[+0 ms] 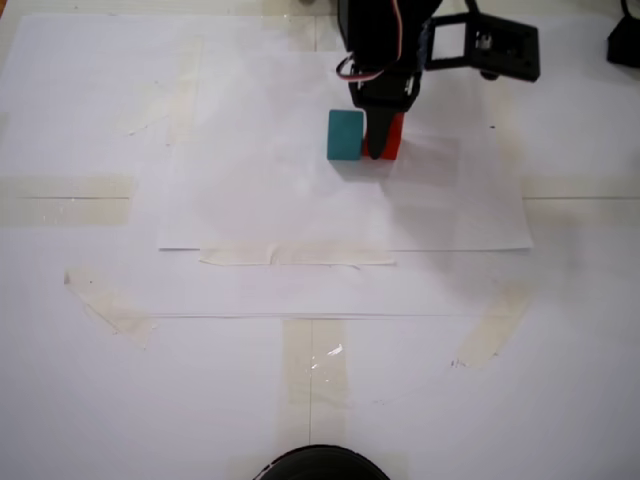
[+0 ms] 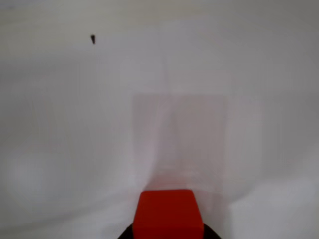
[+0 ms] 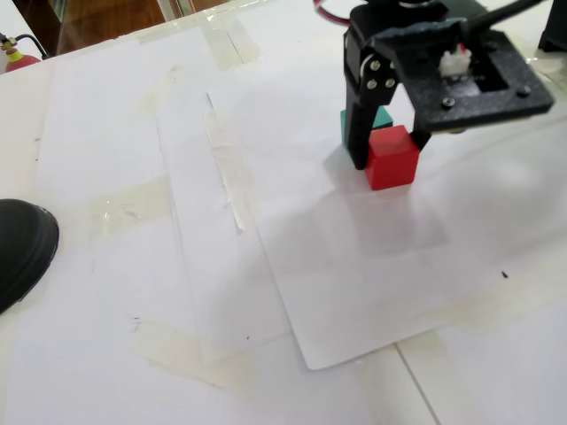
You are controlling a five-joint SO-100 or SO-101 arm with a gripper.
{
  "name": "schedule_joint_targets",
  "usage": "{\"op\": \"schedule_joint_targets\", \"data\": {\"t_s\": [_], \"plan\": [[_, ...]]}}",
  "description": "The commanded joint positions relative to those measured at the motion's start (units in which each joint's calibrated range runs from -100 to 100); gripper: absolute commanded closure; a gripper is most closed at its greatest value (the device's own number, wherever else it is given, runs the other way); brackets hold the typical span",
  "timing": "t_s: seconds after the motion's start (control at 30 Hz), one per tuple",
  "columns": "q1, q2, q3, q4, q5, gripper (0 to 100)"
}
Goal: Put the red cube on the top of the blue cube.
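Note:
The red cube (image 3: 391, 158) sits low at the paper, right beside the blue cube (image 3: 381, 118), which is a teal block partly hidden behind the arm. In a fixed view the blue cube (image 1: 345, 135) lies left of the red cube (image 1: 393, 136), with one black finger between them. My gripper (image 3: 387, 149) is shut on the red cube, one finger against each side. The wrist view shows the red cube (image 2: 168, 213) at the bottom centre between the jaws of my gripper (image 2: 167, 234). The blue cube is outside the wrist view.
White paper sheets (image 1: 300, 200) taped to the table cover the work area. A dark round object (image 3: 22, 248) lies at the left edge, and it also shows as a dark round object (image 1: 318, 464) at the bottom edge. A black item (image 1: 625, 40) sits at the top right.

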Motion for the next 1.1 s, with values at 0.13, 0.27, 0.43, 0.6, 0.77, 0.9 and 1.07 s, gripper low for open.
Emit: {"op": "schedule_joint_targets", "data": {"t_s": [0.13,0.27,0.43,0.6,0.77,0.9,1.07], "plan": [[-0.3,-0.7,-2.0,2.0,-0.4,90],[-0.5,-0.9,-2.2,2.3,-0.5,90],[-0.5,-1.3,-6.0,6.9,-0.1,90],[-0.8,-2.0,-14.9,14.6,0.0,90],[-1.1,-2.2,-21.2,18.9,0.0,90],[-0.5,-2.3,-23.5,20.7,0.4,90],[2.0,-2.2,-23.7,21.6,1.8,91]]}}
